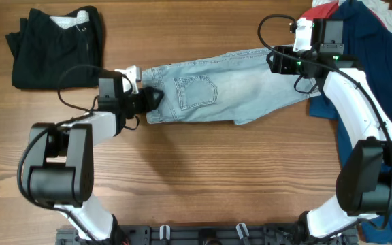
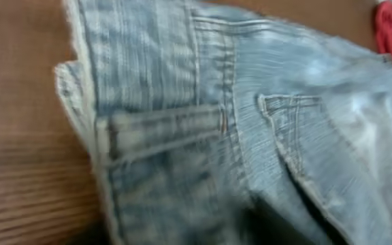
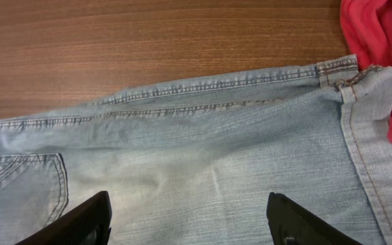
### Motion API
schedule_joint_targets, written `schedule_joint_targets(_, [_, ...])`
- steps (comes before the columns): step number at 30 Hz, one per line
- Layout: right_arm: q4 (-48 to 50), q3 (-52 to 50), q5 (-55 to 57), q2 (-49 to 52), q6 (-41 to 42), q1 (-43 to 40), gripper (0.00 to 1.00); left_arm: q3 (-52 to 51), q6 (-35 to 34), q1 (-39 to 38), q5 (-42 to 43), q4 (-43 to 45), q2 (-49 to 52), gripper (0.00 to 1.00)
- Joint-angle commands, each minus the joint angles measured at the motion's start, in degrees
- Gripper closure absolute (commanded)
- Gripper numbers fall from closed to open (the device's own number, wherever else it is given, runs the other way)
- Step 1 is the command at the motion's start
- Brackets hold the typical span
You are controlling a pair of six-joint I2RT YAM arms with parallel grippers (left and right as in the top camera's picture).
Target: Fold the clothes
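Observation:
The light-blue denim shorts [image 1: 237, 88] lie spread across the middle of the table, back pocket up. My left gripper [image 1: 150, 97] is at their left end, at the waistband, and is closing on the denim. The left wrist view is blurred and filled with the shorts [image 2: 216, 136] up close, and the fingers are hidden there. My right gripper [image 1: 275, 61] is open and empty just above the shorts' right part, near the far edge. In the right wrist view its fingers [image 3: 189, 218] spread wide over flat denim [image 3: 203, 150], with the pale hem at the right.
A folded black garment [image 1: 56, 47] lies at the back left. A pile of navy [image 1: 373, 47], red [image 1: 324, 8] and white [image 1: 386, 10] clothes sits at the back right, touching the shorts' hem. The red cloth also shows in the right wrist view [image 3: 380, 41].

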Motion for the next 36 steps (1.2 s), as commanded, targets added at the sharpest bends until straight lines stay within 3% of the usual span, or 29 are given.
schedule_joint_targets(1, [0.11, -0.28, 0.7, 1.16, 0.85, -0.02, 0.27, -1.79, 0.07, -0.31, 0.68, -1.36, 2.38, 0.96])
schedule_joint_targets(7, [1.88, -0.28, -1.42, 1.16, 1.36, 0.26, 0.33, -1.73, -1.81, 6.86, 4.66, -2.51, -1.16, 0.96])
schedule_joint_targets(13, [4.61, -0.28, -0.9, 1.18, 1.9, 4.04, 0.36, 2.1, 5.11, 15.23, 4.15, -18.53, -11.93, 0.96])
schedule_joint_targets(15, [5.11, -0.28, -0.28, 1.25, 1.95, 5.14, 0.41, 4.15, 7.74, 16.13, 2.43, -24.37, -14.29, 0.96])
schedule_joint_targets(16, [5.35, -0.28, -0.26, 1.42, 2.36, 5.55, 0.47, 5.22, 8.96, 16.15, 1.42, -26.86, -14.99, 0.96])
schedule_joint_targets(19, [7.23, -0.28, -0.37, 3.5, 4.13, 6.36, 0.88, 9.31, 12.15, 15.98, -0.02, -34.69, -15.87, 0.96])
schedule_joint_targets(27, [10.82, -0.28, -3.87, 14.64, 4.63, 6.49, 0.92, 11.65, 11.89, 15.98, -0.02, -40.98, -15.87, 0.96])
schedule_joint_targets(36, [12.11, -0.28, -3.48, 19.34, 4.92, 6.54, 0.94, 12.44, 10.01, 15.87, -0.02, -44.24, -15.87, 0.96])
